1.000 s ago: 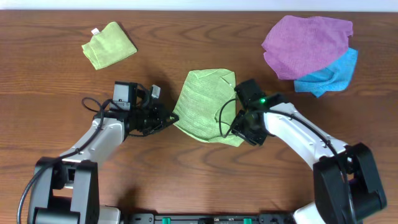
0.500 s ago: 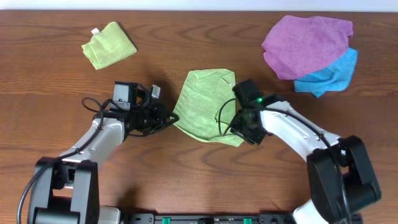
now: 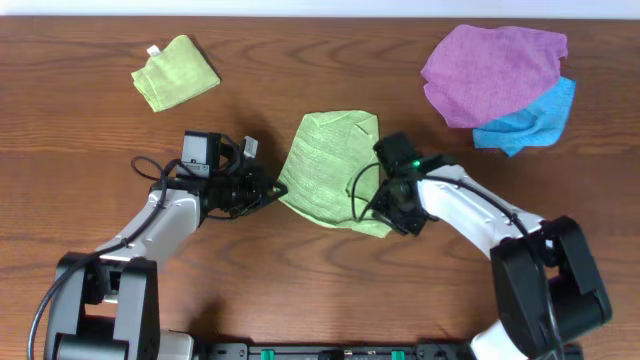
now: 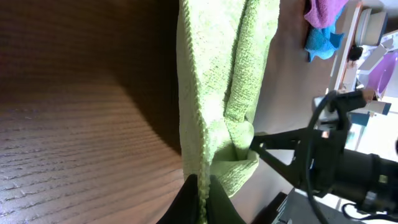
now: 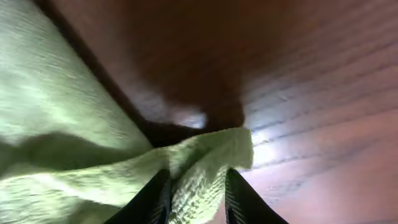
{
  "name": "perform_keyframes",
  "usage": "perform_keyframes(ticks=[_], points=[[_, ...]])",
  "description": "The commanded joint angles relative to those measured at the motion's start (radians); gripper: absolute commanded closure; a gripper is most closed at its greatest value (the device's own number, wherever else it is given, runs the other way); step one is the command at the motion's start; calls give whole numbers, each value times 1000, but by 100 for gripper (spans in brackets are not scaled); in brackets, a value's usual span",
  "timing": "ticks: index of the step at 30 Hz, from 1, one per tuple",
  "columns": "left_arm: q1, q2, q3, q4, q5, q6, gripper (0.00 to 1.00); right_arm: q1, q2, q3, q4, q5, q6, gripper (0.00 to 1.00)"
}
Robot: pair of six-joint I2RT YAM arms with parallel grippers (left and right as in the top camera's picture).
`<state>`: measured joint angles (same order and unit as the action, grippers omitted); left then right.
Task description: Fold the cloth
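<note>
The left gripper is holding the lime-green cloth (image 3: 328,170) at the middle of the table (image 3: 80,130), and the right is closing on it.

The cloth is lying partly folded at the centre of the overhead frame, one layer doubled over another. The left gripper (image 3: 272,191) is pinching its left edge, jaws closed tight on the fabric, as the left wrist view shows. The right gripper (image 3: 388,216) is closing on the lower right corner, with a bunched fold filling the gap between its fingers (image 5: 157,194) and casting a shadow on the wood below. A small folded green cloth (image 3: 175,72) is sitting at the upper left. A purple cloth (image 3: 495,70) is lying over a blue cloth (image 3: 540,120) at the upper right, well apart from the grippers.
</note>
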<state>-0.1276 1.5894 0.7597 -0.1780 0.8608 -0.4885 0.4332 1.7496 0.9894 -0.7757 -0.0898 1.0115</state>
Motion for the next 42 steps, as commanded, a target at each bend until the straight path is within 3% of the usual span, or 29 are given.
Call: perform_keyframes(ticks=[1,2,4,5,15,26,42], points=[[3,-11,10,-4,-3,26,94,8,5,-35,4,4,13,74],[3,-11,10,-4,-3,26,94,8,5,-41,6,3,13,78],[3,-11,10,-5,-3,25,94,8,5,-47,6,4,13,96],[3,-11,10,-5,-2,25,94,8,5,-47,10,4,12,99],[4,-33,44,17,69,17,94,6,-34,-21,51,18,-93,99],[53,-137,143,-17,74,-22,94,6,-284,38,74,140,-175,99],[63,-283,247,-16,33,-115,94,6,-472,93,205,175,-272,99]])
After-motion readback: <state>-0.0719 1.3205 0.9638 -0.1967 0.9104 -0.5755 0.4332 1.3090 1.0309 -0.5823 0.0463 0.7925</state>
